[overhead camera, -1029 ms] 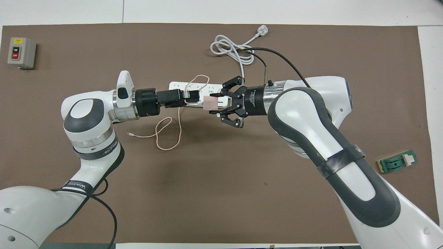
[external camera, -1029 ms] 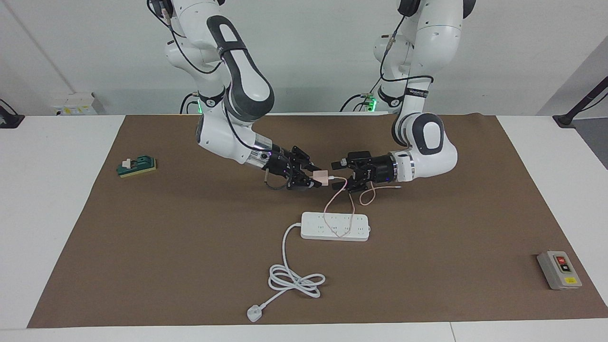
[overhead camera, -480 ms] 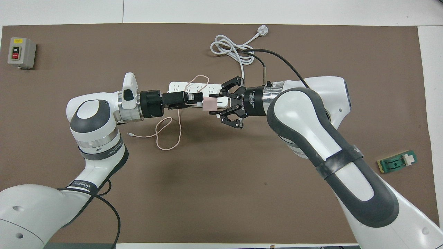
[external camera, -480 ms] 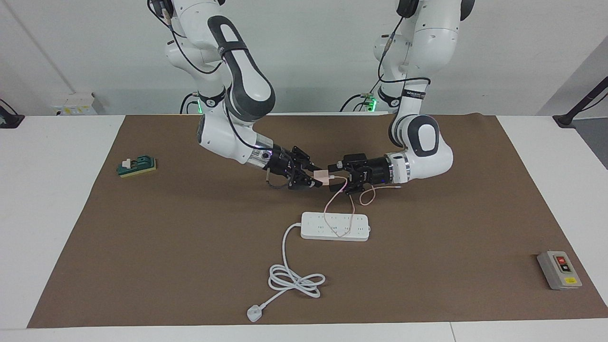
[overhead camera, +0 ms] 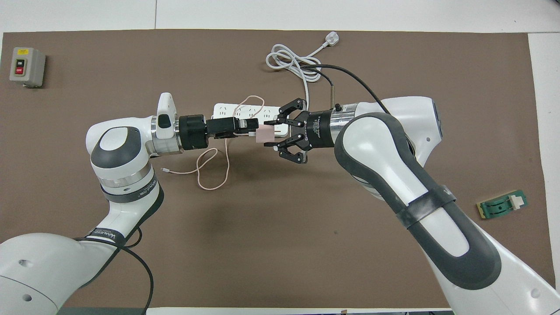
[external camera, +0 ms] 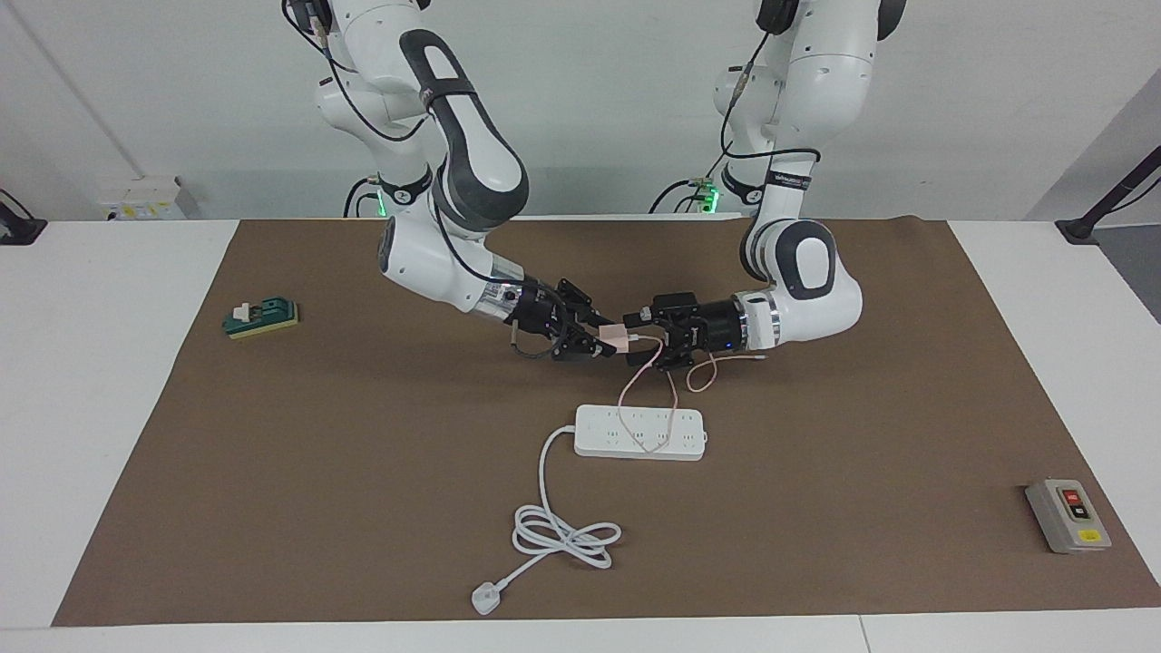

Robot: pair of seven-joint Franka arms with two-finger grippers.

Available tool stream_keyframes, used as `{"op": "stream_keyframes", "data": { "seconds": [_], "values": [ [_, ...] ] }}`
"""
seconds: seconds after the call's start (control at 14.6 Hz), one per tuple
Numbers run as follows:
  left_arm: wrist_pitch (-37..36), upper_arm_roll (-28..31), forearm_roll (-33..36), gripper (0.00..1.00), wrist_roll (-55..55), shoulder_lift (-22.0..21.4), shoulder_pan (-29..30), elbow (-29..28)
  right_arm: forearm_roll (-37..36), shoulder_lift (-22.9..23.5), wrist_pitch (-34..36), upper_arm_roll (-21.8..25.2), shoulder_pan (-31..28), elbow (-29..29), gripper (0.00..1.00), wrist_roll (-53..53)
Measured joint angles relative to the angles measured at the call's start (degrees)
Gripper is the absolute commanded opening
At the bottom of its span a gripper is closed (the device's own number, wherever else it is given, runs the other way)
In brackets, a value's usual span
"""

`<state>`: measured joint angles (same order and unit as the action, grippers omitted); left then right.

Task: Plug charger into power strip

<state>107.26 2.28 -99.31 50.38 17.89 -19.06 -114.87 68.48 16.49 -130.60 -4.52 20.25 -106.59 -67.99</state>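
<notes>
Pincers meet in the air over the brown mat [external camera: 363, 453], at twelve o'clock from the power strip [external camera: 640, 433] in the facing view. The right gripper [external camera: 600, 340] is clamped on the charger [external camera: 619, 337], the pink cube pinched between its fingertips with its links splayed out to the sides. The left gripper [external camera: 651, 340] is level with it at the cube's three o'clock, jaws spread, one finger above and one below the white connector that leaves the cube; whether it touches the connector I cannot tell.

The thin pink cable [external camera: 635, 399] drops from the cube, loops over the strip's sockets and trails back under the left gripper. The strip lies flat mid-mat. Its thick white cord [external camera: 553, 526] coils at its seven o'clock and ends in a white plug [external camera: 485, 599]. A grey button box [external camera: 1068, 515] sits at the strip's four o'clock, a green block [external camera: 261, 317] at its ten o'clock.
</notes>
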Motion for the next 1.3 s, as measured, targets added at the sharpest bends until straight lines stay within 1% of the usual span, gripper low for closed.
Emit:
{"op": "stream_keyframes", "data": {
  "seconds": [0.14, 0.21, 0.27, 0.34, 0.48, 0.62, 0.75, 0.96, 1.1, 1.17, 1.3],
  "values": [
    [0.00, 0.04, 0.00, 1.00, 0.37, 0.00, -0.02, 0.00, -0.03, 0.00, -0.01, 0.00, 0.00, 0.00, 0.00, 0.00],
    [0.00, 0.09, 0.00, 0.96, 0.41, 0.00, -0.02, 0.00, -0.04, 0.00, -0.02, 0.01, 0.00, 0.00, 0.00, 0.00],
    [0.01, 0.10, 0.00, 0.90, 0.42, 0.00, -0.02, 0.00, -0.04, 0.00, -0.02, 0.01, 0.00, 0.00, 0.00, 0.00],
    [0.01, 0.09, 0.00, 0.74, 0.46, 0.00, -0.03, 0.00, -0.04, 0.00, -0.02, 0.01, 0.00, 0.00, 0.00, 0.00],
    [0.01, 0.12, 0.00, 0.64, 0.49, 0.00, -0.03, 0.00, -0.04, 0.00, -0.02, 0.02, 0.00, 0.00, 0.00, 0.00],
    [0.02, 0.15, 0.00, 0.45, 0.60, 0.00, -0.03, 0.00, -0.04, 0.00, -0.02, 0.04, 0.00, 0.00, 0.00, 0.00],
    [0.24, 0.16, 0.04, 0.31, 0.64, 0.03, -0.03, -0.03, -0.03, -0.02, -0.02, 0.05, -0.01, 0.03, 0.00, 0.00],
    [1.06, 0.26, -0.02, 0.20, 0.90, 0.18, -0.03, -0.17, -0.08, -0.12, -0.03, 0.07, -0.04, 0.27, 0.00, 0.01],
    [1.07, 0.27, -0.02, 0.04, 1.12, 0.17, -0.03, -0.17, -0.08, -0.12, -0.04, 0.07, -0.04, 0.27, 0.00, 0.05],
    [1.07, 0.27, -0.02, 0.00, 1.35, 0.17, -0.03, -0.17, -0.08, -0.11, -0.05, 0.07, -0.04, 0.27, 0.00, 0.16],
    [1.07, 0.27, -0.02, 0.00, 1.51, 0.17, -0.03, -0.17, -0.08, -0.11, -0.06, 0.07, -0.03, 0.27, 0.00, 0.29]
  ]
}}
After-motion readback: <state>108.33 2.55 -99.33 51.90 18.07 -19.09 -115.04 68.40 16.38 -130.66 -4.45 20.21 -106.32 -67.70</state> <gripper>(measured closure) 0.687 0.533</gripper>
